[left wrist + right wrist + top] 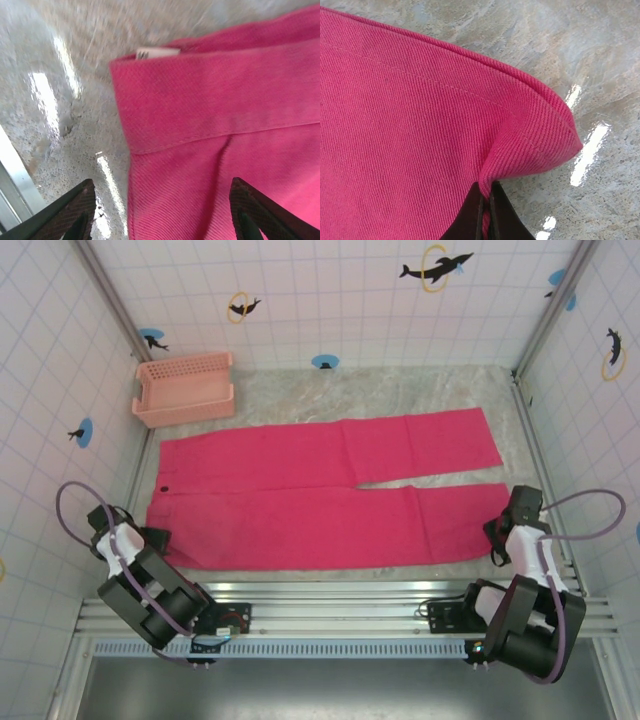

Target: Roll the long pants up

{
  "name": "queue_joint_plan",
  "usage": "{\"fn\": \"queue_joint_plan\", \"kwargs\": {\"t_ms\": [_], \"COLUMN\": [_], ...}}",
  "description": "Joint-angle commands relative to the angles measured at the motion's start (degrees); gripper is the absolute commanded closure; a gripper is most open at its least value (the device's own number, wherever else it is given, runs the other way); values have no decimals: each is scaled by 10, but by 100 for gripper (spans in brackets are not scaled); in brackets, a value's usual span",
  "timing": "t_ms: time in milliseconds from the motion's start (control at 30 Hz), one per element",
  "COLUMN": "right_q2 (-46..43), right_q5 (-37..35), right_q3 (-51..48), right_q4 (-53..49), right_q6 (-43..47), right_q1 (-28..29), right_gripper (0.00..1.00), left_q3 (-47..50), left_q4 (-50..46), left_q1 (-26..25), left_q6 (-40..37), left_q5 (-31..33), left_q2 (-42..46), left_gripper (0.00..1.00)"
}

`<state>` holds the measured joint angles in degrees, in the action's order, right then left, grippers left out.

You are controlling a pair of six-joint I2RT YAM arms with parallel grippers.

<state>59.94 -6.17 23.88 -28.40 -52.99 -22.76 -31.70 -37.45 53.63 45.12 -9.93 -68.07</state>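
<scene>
The long pants (pixel 320 502) lie flat across the middle of the counter (pixel 400 390), waistband at frame left, hems at right. The right claw (pixel 486 194) is pinched together on the near leg's hem corner, lower right. The left claw (pixel 162 183) stands apart, straddling the waistband corner, lower left. The left should probably take a full bite of the waistband, with the cloth kept taut and level between both ends.

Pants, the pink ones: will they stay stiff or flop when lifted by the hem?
Probably floppy: the pants are woven twill that puckers where the right pincer pinches the hem. One lifted corner would likely leave the rest trailing on the table, as they lie full length.
</scene>
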Motion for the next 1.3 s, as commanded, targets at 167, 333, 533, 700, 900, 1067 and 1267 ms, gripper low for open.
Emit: {"fn": "queue_joint_plan", "kwargs": {"t_ms": [167, 333, 533, 700, 900, 1067, 1267], "right_q2": [-1, -26, -51, 31, 202, 303, 396], "right_q5": [20, -15, -33, -12, 11, 26, 26], "right_q3": [47, 78, 147, 249, 382, 448, 535], "right_q4": [-7, -46, -78, -50, -4, 26, 36], "right_q6": [8, 30, 66, 95, 127, 129, 146], "right_q1": [11, 11, -8, 4, 39, 44, 64], "right_gripper": [100, 100, 100, 100, 100, 100, 100], "left_q3": [39, 42, -41, -147, -240, -320, -411], "left_q4": [50, 71, -17, -28, 18, 53, 70], "left_q1": [3, 3, 3, -14, -118, -192, -234], "left_q6": [27, 28, -1, 27, 58, 81, 98], "left_q5": [38, 50, 72, 28, 80, 113, 143], "left_q2": [0, -6, 119, 102, -15, -134, -230], "left_gripper": [91, 100, 100, 100, 100, 100, 100]}}
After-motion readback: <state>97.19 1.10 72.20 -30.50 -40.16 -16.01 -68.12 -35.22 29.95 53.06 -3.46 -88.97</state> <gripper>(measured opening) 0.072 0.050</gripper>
